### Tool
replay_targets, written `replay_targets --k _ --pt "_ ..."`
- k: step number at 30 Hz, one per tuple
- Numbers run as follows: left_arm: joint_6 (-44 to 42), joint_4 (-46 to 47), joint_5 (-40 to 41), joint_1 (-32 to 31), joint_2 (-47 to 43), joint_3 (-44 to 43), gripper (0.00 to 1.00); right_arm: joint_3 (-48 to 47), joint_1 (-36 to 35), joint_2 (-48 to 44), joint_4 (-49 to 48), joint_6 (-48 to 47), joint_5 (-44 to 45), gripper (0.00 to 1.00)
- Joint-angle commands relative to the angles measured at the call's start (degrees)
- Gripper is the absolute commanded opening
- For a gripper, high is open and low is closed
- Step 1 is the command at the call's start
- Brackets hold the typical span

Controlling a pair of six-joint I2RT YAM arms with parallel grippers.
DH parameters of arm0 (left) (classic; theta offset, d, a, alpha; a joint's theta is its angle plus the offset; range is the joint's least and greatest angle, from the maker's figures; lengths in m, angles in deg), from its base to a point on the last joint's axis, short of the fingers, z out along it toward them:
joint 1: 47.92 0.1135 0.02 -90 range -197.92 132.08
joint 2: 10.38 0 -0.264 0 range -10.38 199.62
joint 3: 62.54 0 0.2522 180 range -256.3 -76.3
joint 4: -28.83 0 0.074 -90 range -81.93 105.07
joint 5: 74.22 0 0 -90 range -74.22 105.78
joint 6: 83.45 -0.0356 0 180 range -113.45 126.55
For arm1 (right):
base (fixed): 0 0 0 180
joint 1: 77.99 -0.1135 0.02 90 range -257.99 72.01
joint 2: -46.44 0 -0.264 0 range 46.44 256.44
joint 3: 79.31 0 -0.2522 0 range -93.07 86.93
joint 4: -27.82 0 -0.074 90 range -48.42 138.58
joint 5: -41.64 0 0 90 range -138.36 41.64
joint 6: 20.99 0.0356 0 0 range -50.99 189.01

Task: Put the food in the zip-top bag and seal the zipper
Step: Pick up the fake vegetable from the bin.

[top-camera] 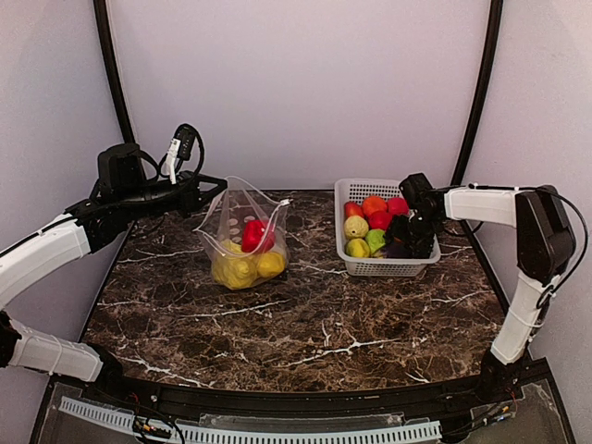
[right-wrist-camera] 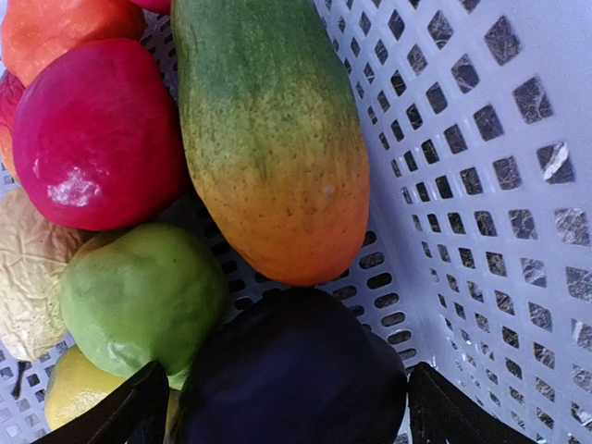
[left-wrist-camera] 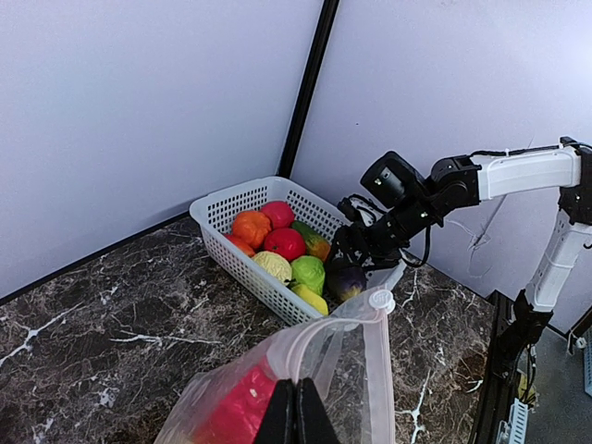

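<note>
Some food [top-camera: 242, 268] is in the bag [top-camera: 231, 208] that the left claw [left-wrist-camera: 298, 412] pinches; the right claw [right-wrist-camera: 277, 407] gapes wide around purple food [right-wrist-camera: 296, 361] in the basket [right-wrist-camera: 481, 185].

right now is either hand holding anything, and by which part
The left hand is shut on the zip-top bag, pinching its mouth edge. The right hand is open, straddling the dark purple food in the basket, not gripping it.

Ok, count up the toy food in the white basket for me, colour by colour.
Red: 3
Orange: 1
Pale yellow: 1
Bright yellow: 1
Green: 1
Green-and-orange: 1
Dark purple: 1
Total showing in the basket: 9; anything buried underneath can't be seen.
</note>
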Motion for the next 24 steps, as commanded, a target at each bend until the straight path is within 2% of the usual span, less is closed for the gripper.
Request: replay_targets --k 1,7,16,24 --pt "-0.5 1.1 -0.1 -0.2 -2.0 -0.2 0.01 0.6 -0.4 2.4 -3.2 1.0 -2.4 0.86" --pt "-1.0 0.8 0.5 -0.2 -2.0 -0.2 0.01 2.2 -0.4 1.0 -5.4 0.6 -1.6 0.68" --pt "-1.0 0.8 0.5 -0.2 -2.0 -0.2 0.01 2.6 -0.3 -6.8 -8.8 -4.7 -0.5 0.38" --pt "-0.7 1.0 0.2 -0.2 -2.0 -0.1 0.01 1.4 -0.4 -12.9 -10.7 -15.3 4.5 0.37"
